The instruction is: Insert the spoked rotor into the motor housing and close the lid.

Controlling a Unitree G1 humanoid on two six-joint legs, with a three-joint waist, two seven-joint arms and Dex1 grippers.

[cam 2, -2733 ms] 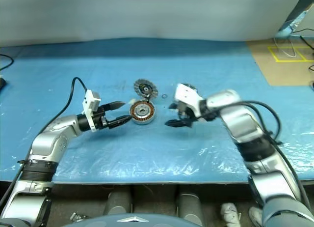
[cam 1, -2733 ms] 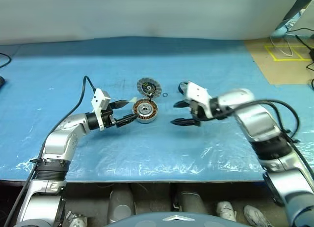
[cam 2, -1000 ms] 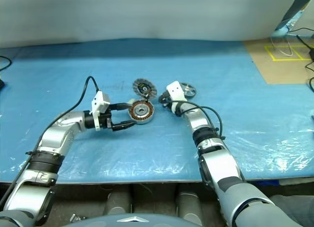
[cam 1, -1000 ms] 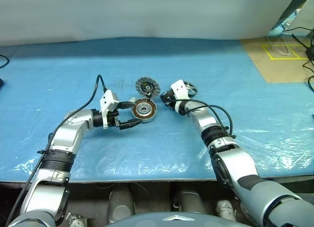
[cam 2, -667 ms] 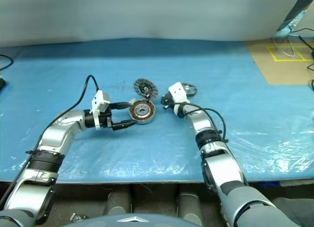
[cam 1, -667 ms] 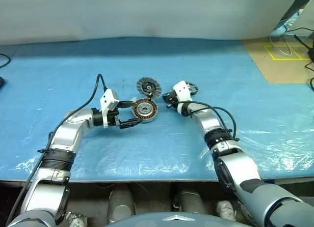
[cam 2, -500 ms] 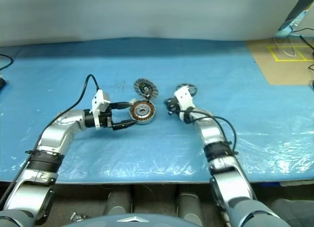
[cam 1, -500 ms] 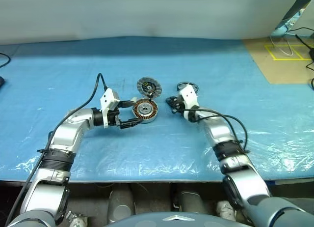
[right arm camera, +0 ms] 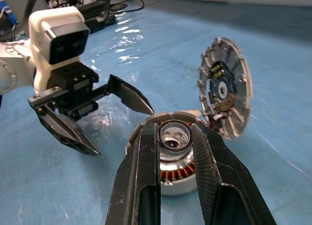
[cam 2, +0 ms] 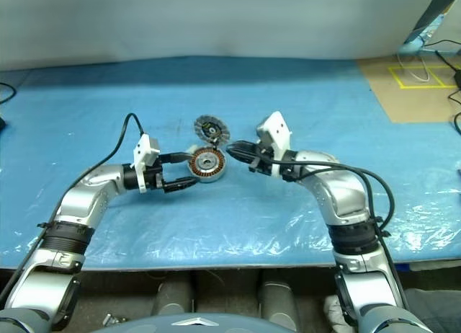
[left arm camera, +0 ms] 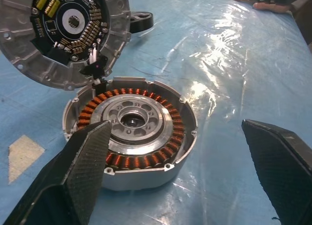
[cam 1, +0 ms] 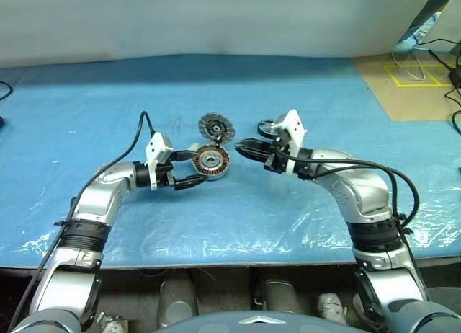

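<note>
The motor housing (cam 1: 215, 161) sits on the blue sheet, its copper windings and central hub showing. The lid (cam 1: 218, 127) stands tilted open behind it, its dark circuit face towards me. My left gripper (cam 1: 202, 164) is open wide, one finger on each side of the housing; the finger (left arm camera: 83, 161) on one side is close against its wall. My right gripper (right arm camera: 174, 130) hovers just right of the housing and points at it. Its fingers stand a little apart, with a small dark ring held between their tips. The spoked rotor (cam 1: 268, 125) lies on the sheet behind the right wrist, partly hidden.
A crinkled blue plastic sheet (cam 1: 216, 225) covers the table, and its front edge runs below my arms. Brown board (cam 1: 414, 88) with yellow tape and cables lies at the back right. A pale wall closes off the back.
My right arm has drawn back from beside the rotor, bent at the elbow and risen; its gripper now points left at the housing. The left gripper and the housing have stayed put.
</note>
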